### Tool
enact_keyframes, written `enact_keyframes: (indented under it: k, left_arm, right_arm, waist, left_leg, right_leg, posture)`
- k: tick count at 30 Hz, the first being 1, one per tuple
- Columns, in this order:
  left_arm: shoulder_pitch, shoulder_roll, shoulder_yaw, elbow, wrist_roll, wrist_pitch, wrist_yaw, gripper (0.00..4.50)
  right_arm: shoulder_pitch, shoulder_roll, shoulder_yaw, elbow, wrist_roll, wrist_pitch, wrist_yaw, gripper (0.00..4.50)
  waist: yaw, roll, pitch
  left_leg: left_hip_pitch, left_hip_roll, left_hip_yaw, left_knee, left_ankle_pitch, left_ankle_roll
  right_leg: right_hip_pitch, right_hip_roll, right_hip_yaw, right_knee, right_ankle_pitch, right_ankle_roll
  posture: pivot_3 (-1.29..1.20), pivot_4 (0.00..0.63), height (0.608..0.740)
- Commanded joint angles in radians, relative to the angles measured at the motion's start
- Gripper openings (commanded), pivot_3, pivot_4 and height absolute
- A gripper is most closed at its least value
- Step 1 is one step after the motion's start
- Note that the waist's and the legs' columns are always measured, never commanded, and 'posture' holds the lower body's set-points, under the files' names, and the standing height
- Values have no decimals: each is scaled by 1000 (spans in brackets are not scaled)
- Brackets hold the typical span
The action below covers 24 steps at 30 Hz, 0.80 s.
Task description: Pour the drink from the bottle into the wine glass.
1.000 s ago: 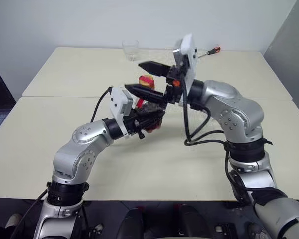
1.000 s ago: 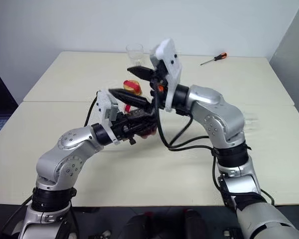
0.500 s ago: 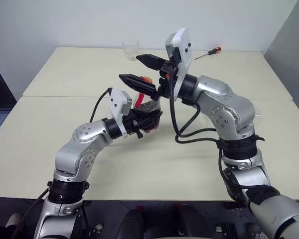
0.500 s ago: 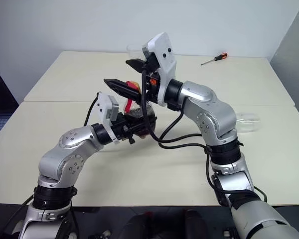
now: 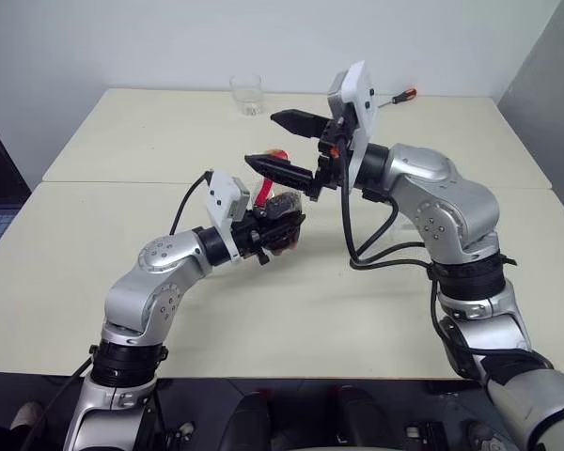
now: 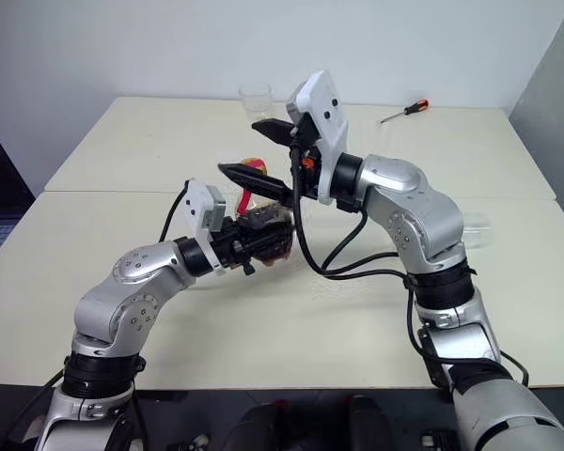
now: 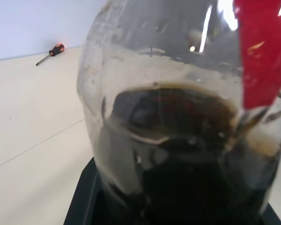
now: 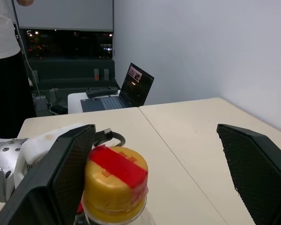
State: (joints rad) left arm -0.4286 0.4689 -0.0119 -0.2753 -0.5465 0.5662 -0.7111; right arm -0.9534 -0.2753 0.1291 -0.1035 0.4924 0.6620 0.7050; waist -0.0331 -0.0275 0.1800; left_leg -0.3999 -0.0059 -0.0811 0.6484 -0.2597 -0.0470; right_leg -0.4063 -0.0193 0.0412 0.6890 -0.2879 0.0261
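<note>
You're looking at a bottle of clear, glossy plastic that catches bright highlights, its inner wall filmed above the dark, shiny drink; its label is smooth red film; the cap is yellow plastic under a red strip; the right gripper has matt black fingers with a fine grid texture; the table at 11 o'clock is smooth, matt cream; the tumbler at 12 o'clock is clear and glassy; the screwdriver has an orange and black handle.

Even, bright overhead light, soft faint shadows on the pale table, white glare streaks on the bottle held close between the fingers, its near surface blurred.
</note>
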Motion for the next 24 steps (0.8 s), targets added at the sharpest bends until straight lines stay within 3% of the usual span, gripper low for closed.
enact_keyframes:
  k: [1,24]
  left_arm:
    - [-12,8,37,-83,-32,-27,-18,1653]
    - [-14,38,49,-60,-28,-39,-51,1653]
  right_arm:
    - [11,-45,-48,26,-21,-5,-7,4426]
    - [69,-161,-65,-29,18,46,22,4426]
  waist:
    - [0,0,0]
    - [1,0,0]
  left_leg:
    - [0,0,0,0,0,0]
    - [0,0,0,0,0,0]
  right_leg:
    - [0,0,0,0,0,0]
    - [0,0,0,-1,0,0]
  posture:
    - [0,150,740]
    - [0,150,740]
